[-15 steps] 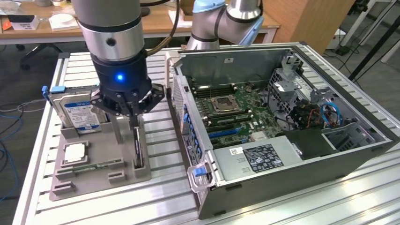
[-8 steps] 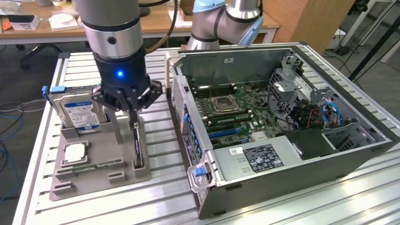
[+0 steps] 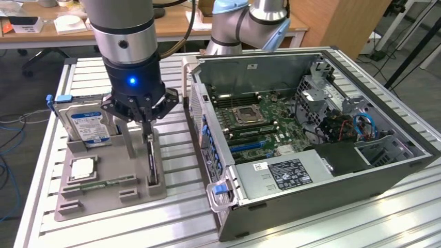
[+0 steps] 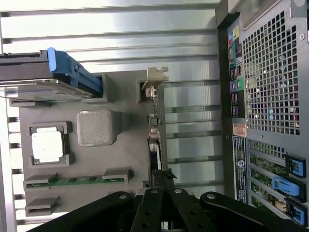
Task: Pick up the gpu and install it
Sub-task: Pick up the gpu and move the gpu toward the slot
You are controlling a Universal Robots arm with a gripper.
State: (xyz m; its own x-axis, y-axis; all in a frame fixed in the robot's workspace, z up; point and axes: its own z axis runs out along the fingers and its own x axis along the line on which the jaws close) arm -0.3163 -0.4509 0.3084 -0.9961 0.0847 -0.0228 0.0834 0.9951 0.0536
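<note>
Grey plastic makes up the holder (image 3: pixel 90 199) (image 4: pixel 125 150), which keeps each part in its own seat on the slatted aluminium table (image 3: pixel 179 222) (image 4: pixel 120 29). The gpu (image 3: pixel 152 160) (image 4: pixel 157 140) stands on its long edge in a narrow slot on the side of the holder toward the exterior view's right, the side nearest the computer case (image 3: pixel 358 181) (image 4: pixel 270 72). Standing on edge, the card offers its thin upper edge to fingers coming straight down.

The gripper (image 3: pixel 146 121) (image 4: pixel 162 186) sits directly over that edge with its fingers on either side of it. Judging from both views, it is not yet holding the gpu, with the card seated in its slot and not lifted. In the wrist view the silver bracket (image 4: pixel 155 77) shows at one end of the card, clear of the fingers.

The hard drive (image 3: pixel 86 124) (image 4: pixel 29 82), with its blue rail (image 4: pixel 72 72), stands upright at the far corner of the holder toward the exterior view's left, well apart from the card. The processor chip (image 3: pixel 81 169) (image 4: pixel 47 146) and the green memory stick (image 3: pixel 103 182) (image 4: pixel 77 181) lie low, nearer the camera, so none of them crowds the fingers.

A strip of bare table separates the holder from the case. The case lies with its side open upward and the motherboard (image 3: pixel 255 119) exposed. Its wall on the gpu's side rises higher than the holder, and I judge that rim to be the one hard edge close to the card. Above the card there is only the arm.
</note>
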